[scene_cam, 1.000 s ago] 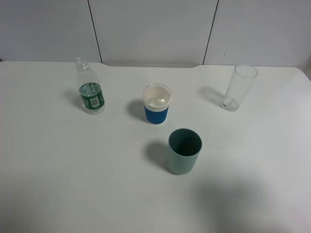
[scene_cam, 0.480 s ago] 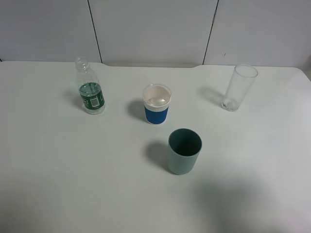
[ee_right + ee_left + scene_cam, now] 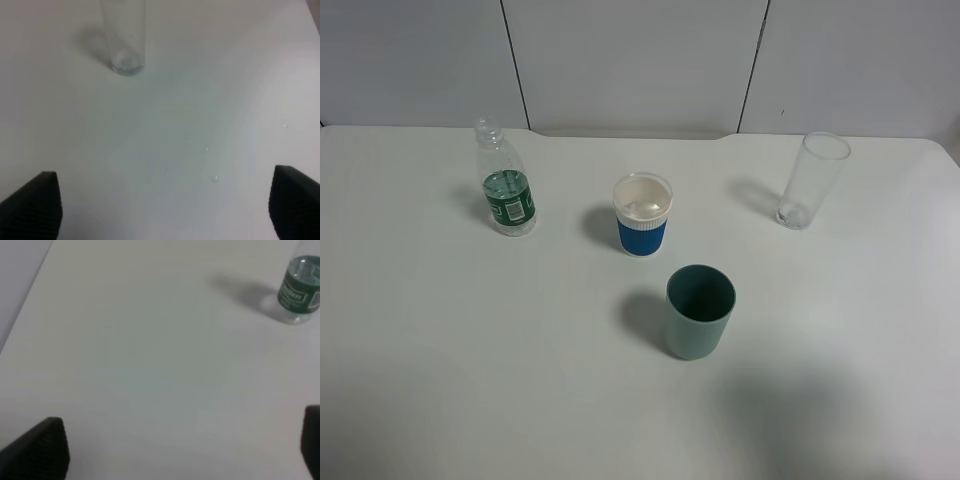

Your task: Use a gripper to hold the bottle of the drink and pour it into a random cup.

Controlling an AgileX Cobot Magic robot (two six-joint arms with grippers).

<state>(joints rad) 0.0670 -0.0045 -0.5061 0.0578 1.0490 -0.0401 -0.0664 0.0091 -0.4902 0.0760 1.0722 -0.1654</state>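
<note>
The clear bottle (image 3: 505, 186) with a green label band stands upright and uncapped at the back left of the white table (image 3: 470, 350), partly filled with the clear drink (image 3: 505, 182). The white cup (image 3: 643, 215) with a blue ribbed band stands mid-table. No gripper shows in the high view. In the left wrist view the left gripper (image 3: 182, 450) is open over bare table, its black fingertips (image 3: 42, 447) wide apart, with the bottle (image 3: 299, 292) well ahead of it. The right gripper (image 3: 162, 205) is also open, with nothing between its fingers.
A plain grey-green cup (image 3: 699, 311) stands in front of the white cup. A tall clear glass (image 3: 812, 180) stands at the back right, and ahead of the right gripper as the glass (image 3: 125, 37) in the right wrist view. A few droplets (image 3: 200, 150) lie on the table.
</note>
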